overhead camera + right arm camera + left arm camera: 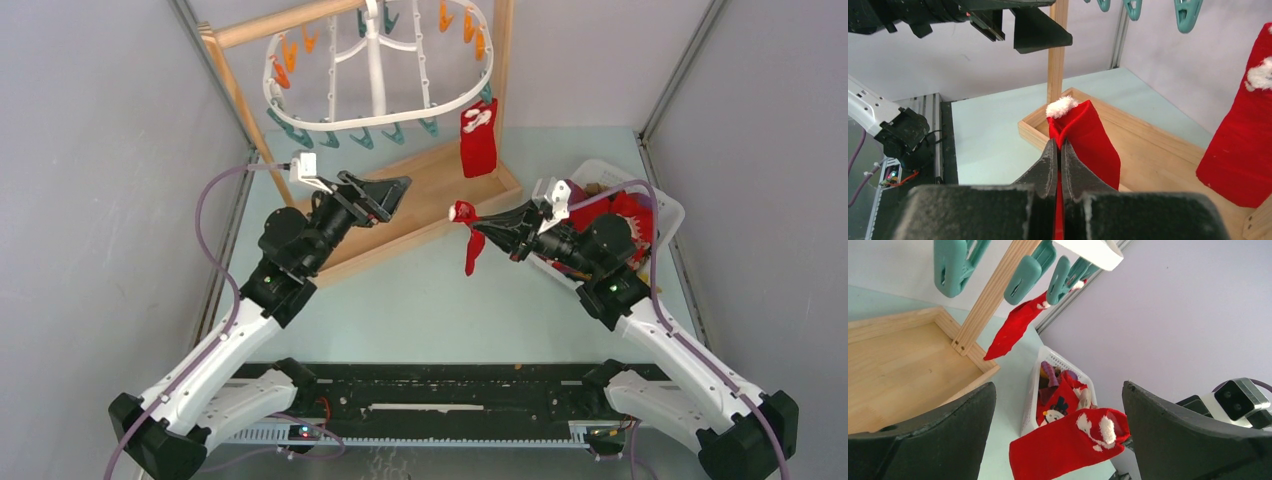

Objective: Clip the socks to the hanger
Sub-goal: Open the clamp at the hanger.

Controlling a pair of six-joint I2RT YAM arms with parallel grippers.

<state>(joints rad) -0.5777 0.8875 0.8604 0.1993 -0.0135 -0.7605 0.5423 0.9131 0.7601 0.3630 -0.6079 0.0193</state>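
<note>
Got the right gripper point(478, 226) clamped tight on a red sock point(468, 250), pinched just under the fluffy white cuff and held out mid-air over the table point(420, 310), toe hanging free. Probably gripping that high to leave the cuff edge poking past the fingertips as something for a pin to bite. Got the left gripper point(395, 198) spread wide with nothing in it, hovering over the wooden tray point(440, 185) and aimed across at the sock, so guessing a handover or some help squeezing a clothespin. Spotting the hanger point(350, 124) up at the back, slung under the stand's top bar, with a clipped red sock point(478, 138) on the near right of the rim, dangling over the tray. Seeing the spare socks point(630, 212) piled in the white basket point(603, 166) behind the right arm. Room-wise: plenty of bare table between the two arms, nothing to snag there. Tighter up top though, with a row of teal pins point(362, 138) along the near rim, free as far as visible, then the clipped one just right of them and the stand's upright post point(503, 60) just beside it. Would come at a teal pin from left of centre to stay off both. Also worth minding the tray's raised lip under that hanging toe on the way in. No telling the pin of choice from here.
</note>
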